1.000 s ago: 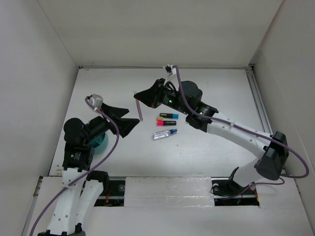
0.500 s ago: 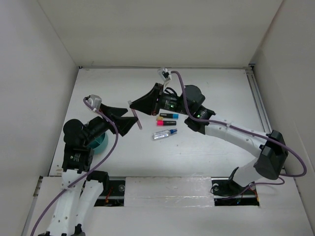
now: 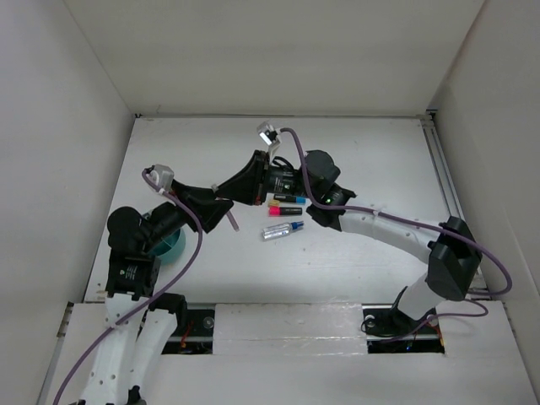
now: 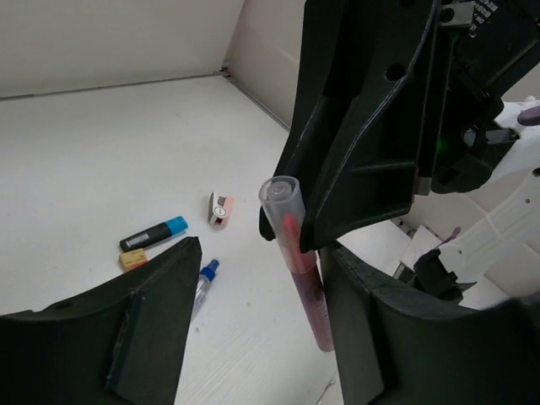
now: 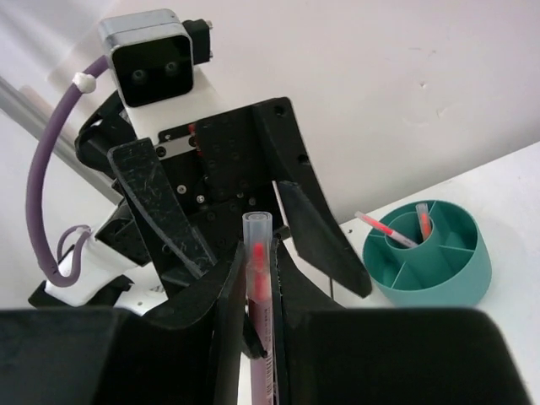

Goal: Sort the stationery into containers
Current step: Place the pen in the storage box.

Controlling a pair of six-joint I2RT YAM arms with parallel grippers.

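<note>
My right gripper (image 3: 226, 199) (image 5: 258, 272) is shut on a pink pen with a clear cap (image 5: 256, 236) and holds it upright above the table. The pen (image 4: 299, 268) stands between the spread fingers of my left gripper (image 4: 261, 250) (image 3: 219, 213), close beside its right finger (image 4: 354, 295). I cannot tell if they touch. The left gripper is open. The teal cup (image 5: 439, 272), split into compartments, holds two pens in its centre. It is partly hidden under the left arm in the top view (image 3: 173, 246).
On the table lie a black marker with a blue end (image 3: 289, 197) (image 4: 153, 236), a pink and black marker (image 3: 284, 210), a clear pen with a blue cap (image 3: 283, 229) (image 4: 203, 280) and a pinkish eraser (image 4: 221, 208). White walls enclose the table.
My right arm has carried the pen left and down, from beside the left gripper to between its open fingers. The left arm has barely moved.
</note>
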